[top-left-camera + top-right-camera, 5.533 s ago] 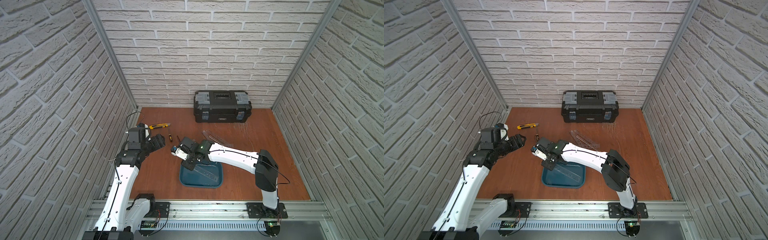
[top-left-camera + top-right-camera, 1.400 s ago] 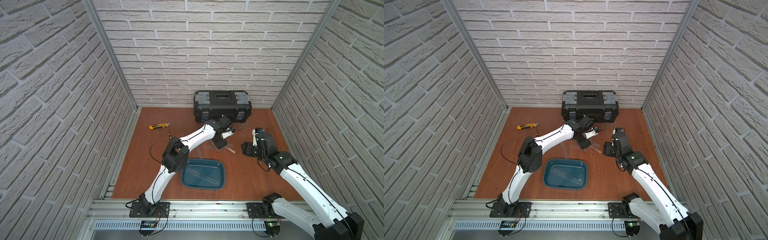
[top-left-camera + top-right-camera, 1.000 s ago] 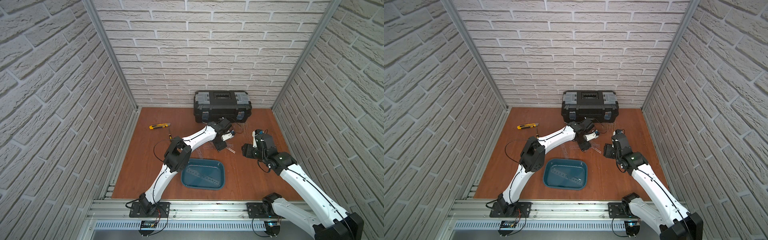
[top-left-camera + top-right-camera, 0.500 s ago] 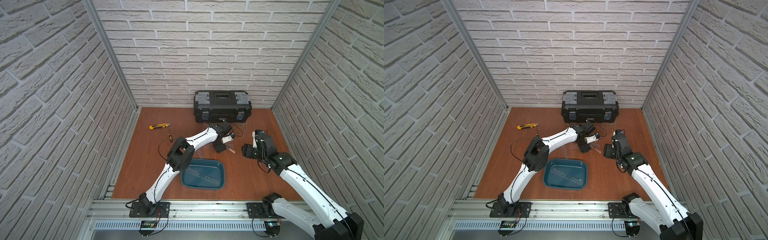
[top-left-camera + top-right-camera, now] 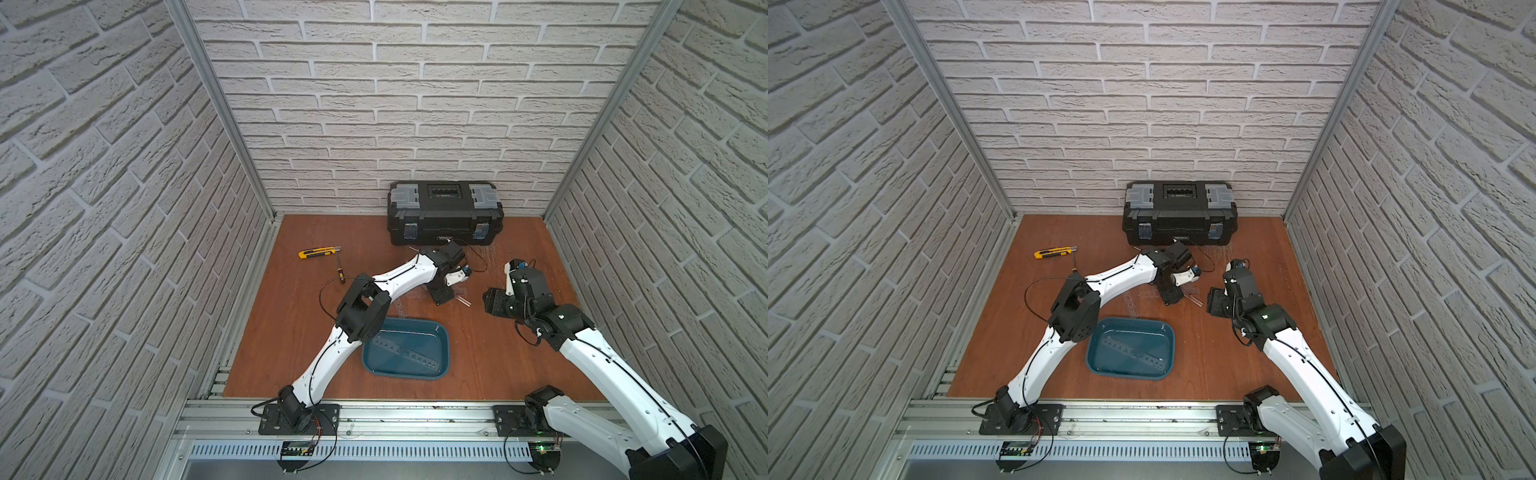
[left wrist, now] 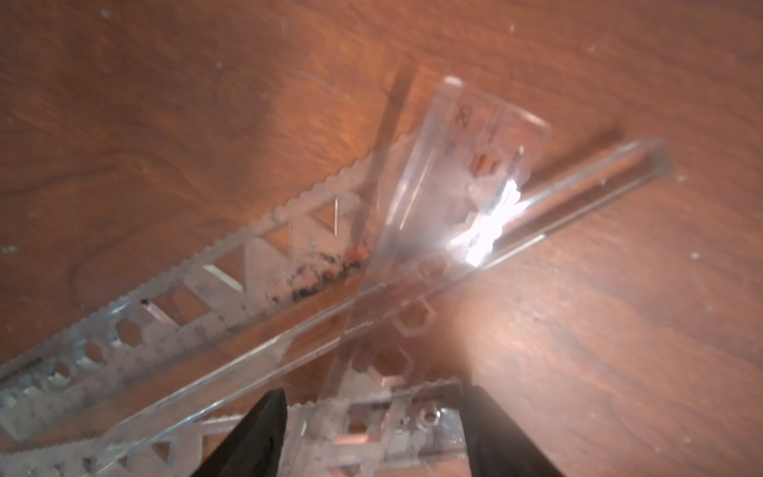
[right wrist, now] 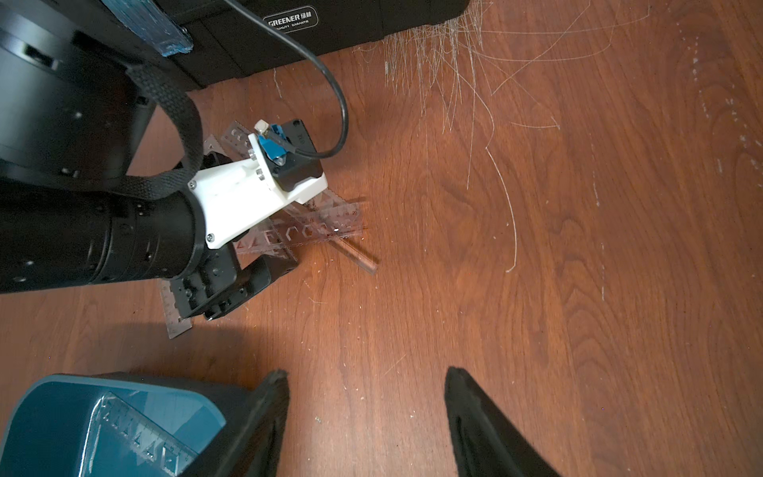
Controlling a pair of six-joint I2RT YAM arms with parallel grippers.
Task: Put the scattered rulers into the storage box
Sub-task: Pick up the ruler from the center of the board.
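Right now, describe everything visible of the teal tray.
The tray is a shallow teal rectangle of glossy plastic, with rounded corners and a raised rim. It sits flat and upright on the wooden floor, near the front edge, between the two arm bases. One clear ruler with cut-out holes lies diagonally inside it. The left arm's elbow hides one corner in both top views; whether they touch cannot be told.

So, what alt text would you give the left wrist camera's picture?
Several clear plastic rulers lie crossed in a pile on a reddish wooden table, one glinting with glare. The black left gripper stands open over the nearest rulers.
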